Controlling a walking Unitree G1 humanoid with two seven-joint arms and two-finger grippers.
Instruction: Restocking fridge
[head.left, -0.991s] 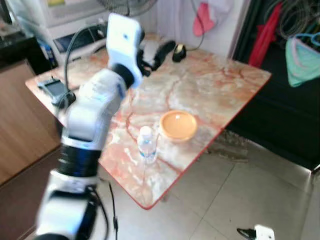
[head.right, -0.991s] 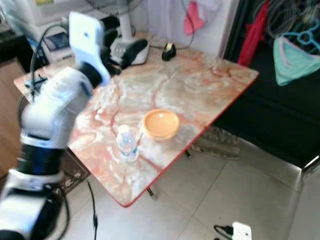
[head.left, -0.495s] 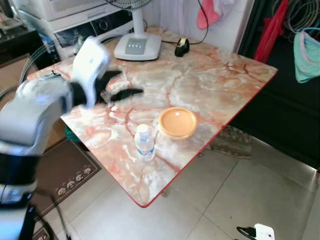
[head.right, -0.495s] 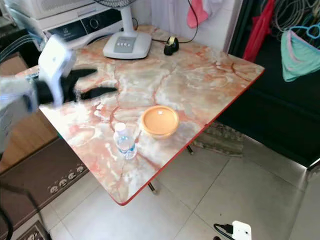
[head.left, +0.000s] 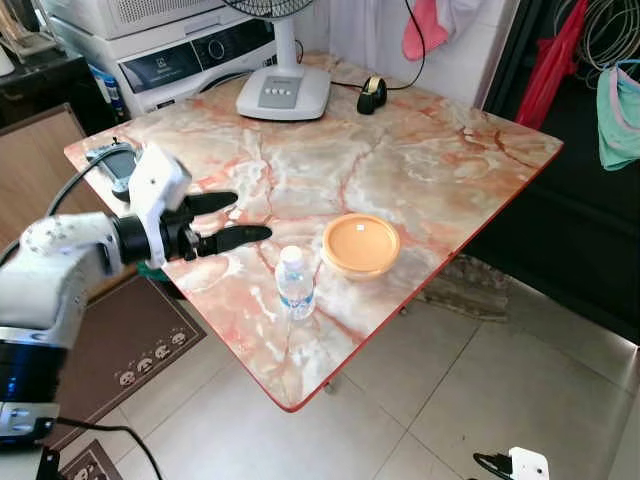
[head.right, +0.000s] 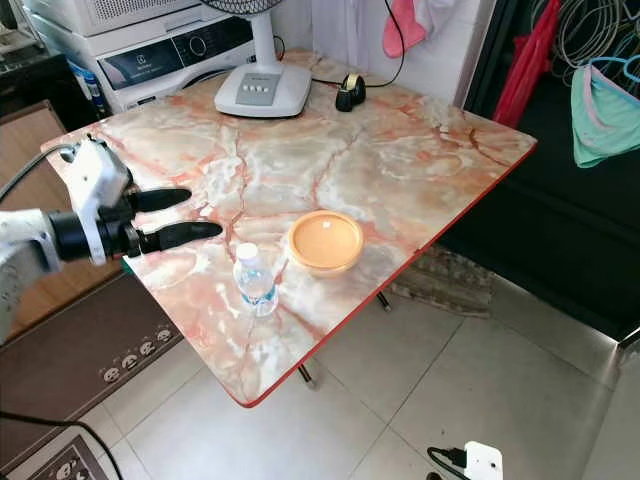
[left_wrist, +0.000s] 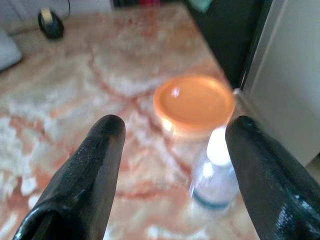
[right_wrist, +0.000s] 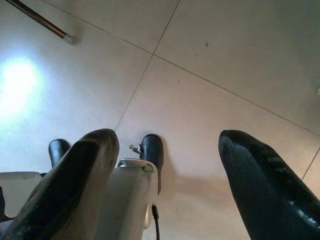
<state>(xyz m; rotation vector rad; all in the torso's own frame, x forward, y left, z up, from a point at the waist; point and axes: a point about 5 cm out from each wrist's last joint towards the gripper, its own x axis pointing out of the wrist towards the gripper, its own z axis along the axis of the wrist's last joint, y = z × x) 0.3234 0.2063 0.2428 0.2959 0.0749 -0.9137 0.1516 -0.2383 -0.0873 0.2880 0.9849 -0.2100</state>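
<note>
The left pincer (head.left: 233, 219) hovers over the marble worktop (head.left: 430, 160), its fingers spread apart and empty, pointing toward a small water bottle (head.left: 294, 283) standing near the front edge. An orange-lidded tub (head.left: 360, 245) sits just beside the bottle. The right pincer (right_wrist: 167, 165) hangs with fingers apart above the tiled floor (right_wrist: 225, 45).

Left arm (head.left: 60, 265) was chunky silver with a black joint band, white wrist block, two long black fingers (head.left: 228, 237).
</note>
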